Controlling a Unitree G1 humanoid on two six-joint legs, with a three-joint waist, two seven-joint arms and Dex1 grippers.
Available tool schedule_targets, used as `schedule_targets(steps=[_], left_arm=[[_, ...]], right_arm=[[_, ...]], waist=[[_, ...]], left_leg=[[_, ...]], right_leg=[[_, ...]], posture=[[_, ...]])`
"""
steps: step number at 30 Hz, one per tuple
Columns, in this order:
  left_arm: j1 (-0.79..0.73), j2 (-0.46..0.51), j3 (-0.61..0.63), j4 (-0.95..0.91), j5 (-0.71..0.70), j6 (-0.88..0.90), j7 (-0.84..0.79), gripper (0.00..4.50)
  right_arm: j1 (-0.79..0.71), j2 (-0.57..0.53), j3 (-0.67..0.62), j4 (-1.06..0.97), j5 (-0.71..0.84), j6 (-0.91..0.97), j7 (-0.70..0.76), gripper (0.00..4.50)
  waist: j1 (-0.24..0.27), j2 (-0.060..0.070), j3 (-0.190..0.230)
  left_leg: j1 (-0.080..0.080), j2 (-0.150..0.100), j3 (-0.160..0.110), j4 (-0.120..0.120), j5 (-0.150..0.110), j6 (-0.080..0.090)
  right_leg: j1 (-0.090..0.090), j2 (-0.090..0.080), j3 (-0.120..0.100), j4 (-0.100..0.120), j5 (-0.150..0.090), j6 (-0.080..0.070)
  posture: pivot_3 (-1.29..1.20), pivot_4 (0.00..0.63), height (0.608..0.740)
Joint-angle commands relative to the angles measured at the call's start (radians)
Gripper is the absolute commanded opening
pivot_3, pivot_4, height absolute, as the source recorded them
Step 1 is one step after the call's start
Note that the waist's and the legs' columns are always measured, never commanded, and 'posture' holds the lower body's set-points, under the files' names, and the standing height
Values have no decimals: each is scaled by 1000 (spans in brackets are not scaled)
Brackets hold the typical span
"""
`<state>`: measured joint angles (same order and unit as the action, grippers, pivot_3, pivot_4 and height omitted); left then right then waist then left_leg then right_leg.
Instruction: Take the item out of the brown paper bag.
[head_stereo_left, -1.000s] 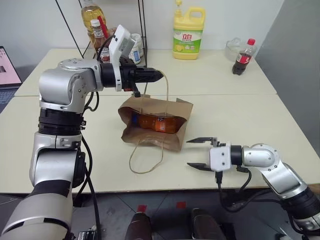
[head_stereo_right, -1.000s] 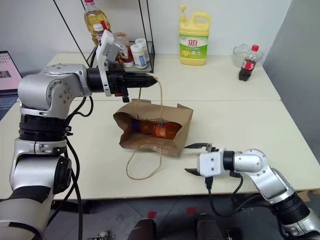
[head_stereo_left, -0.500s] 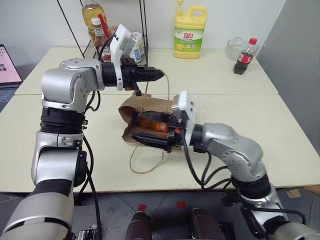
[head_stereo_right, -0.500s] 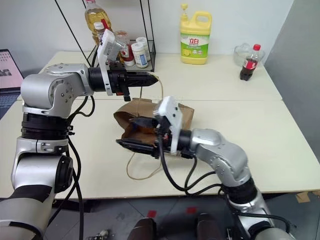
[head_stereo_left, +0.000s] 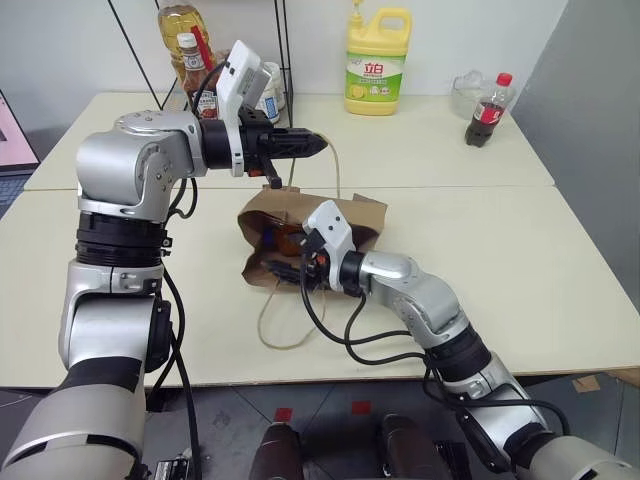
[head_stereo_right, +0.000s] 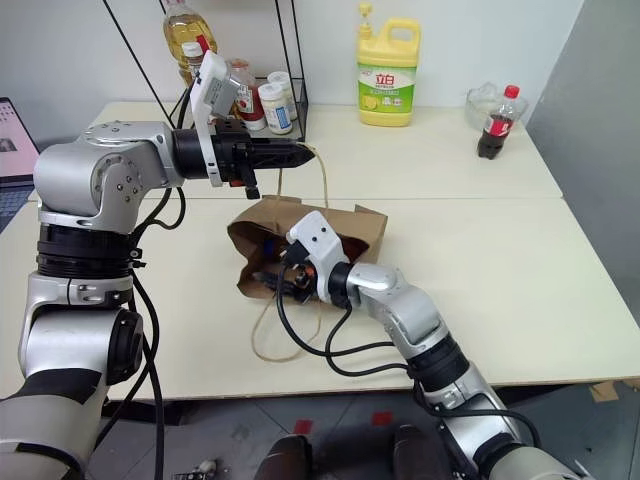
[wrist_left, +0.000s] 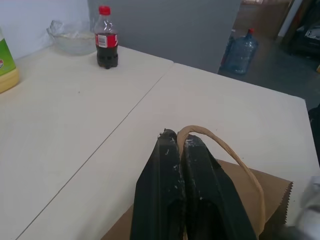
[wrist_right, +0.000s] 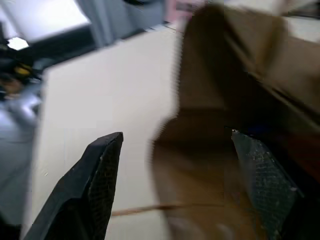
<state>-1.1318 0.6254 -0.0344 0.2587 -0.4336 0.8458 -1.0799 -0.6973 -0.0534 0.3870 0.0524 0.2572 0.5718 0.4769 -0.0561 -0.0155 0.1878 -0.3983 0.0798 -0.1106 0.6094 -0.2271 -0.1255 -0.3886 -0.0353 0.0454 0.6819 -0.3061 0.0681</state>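
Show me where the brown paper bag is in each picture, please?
Left eye view: the brown paper bag lies mid-table, its mouth facing the robot.
Right eye view: again mid-table, under the raised handle.
Left wrist view: its brown edge sits just beyond the shut left gripper.
Right wrist view: it rises ahead of the open right gripper.
Shared landmark: the cola bottle.

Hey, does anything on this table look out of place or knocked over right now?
Only the brown paper bag: it lies tipped on its side, one handle pulled up by the shut left gripper, the other trailing loose. No spill shows.
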Motion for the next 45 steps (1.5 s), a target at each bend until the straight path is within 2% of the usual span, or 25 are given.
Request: schedule_targets(steps=[1, 7, 10, 11, 18, 25, 32, 37, 45], left_arm=[[-13, 11, 23, -40, -14, -2, 6, 0], [-1, 8, 27, -53, -18, -3, 10, 0], [-1, 5, 27, -53, -18, -7, 10, 0], [-1, 5, 27, -52, -18, -8, 10, 0], [0, -8, 25, -52, -20, -15, 14, 0], [3, -9, 27, -54, -18, -14, 16, 0], [4, -10, 27, -56, -20, -13, 23, 0], [5, -9, 29, -52, -18, -17, 27, 0], [4, -12, 35, -43, -15, -24, 38, 0]], right_arm=[[-33, -13, 18, 13, -112, -78, -43, 3616], [-51, -112, 122, 16, -326, -192, -33, 3616], [-51, -166, 178, 12, -410, -229, 5, 4123], [-50, -173, 182, 15, -424, -234, 10, 4461], [-93, -247, 254, 131, -591, -355, 50, 4488], [-185, -219, 265, 384, -718, -466, -8, 4488], [-234, -203, 284, 549, -779, -552, 27, 4488], [-237, -201, 265, 581, -781, -590, 37, 3317], [-226, -233, 242, 537, -789, -674, 36, 3253]], waist=[[0, 0, 0], [0, 0, 0], [0, 0, 0], [0, 0, 0], [0, 0, 0], [-5, 0, 0], [-4, 0, 0], [-4, 0, 0], [-2, 0, 0]], left_leg=[[0, 0, 0, 0, 0, 0], [0, 0, 0, 0, 0, 0], [0, 0, 0, 0, 0, 0], [0, 0, 0, 0, 0, 0], [0, 0, 0, 0, 0, 0], [0, 0, 0, 0, 0, 0], [1, 0, 0, 1, 0, 0], [3, 0, 0, 1, 0, 0], [3, 0, 0, 1, 1, 0]], right_leg=[[0, 0, 0, 0, 0, 0], [0, 0, 0, 0, 0, 0], [0, 0, 0, 0, 0, 0], [0, 0, 0, 0, 0, 0], [0, 0, 0, 0, 0, 0], [0, 0, 0, 0, 0, 0], [1, 0, 0, 1, 0, 0], [3, 0, 0, 1, 0, 0], [3, 0, 0, 1, 0, 0]], posture=[[0, 150, 740], [0, 150, 740], [0, 150, 740], [0, 150, 740], [0, 150, 740], [0, 150, 740], [0, 150, 740], [0, 150, 740], [0, 150, 740]])
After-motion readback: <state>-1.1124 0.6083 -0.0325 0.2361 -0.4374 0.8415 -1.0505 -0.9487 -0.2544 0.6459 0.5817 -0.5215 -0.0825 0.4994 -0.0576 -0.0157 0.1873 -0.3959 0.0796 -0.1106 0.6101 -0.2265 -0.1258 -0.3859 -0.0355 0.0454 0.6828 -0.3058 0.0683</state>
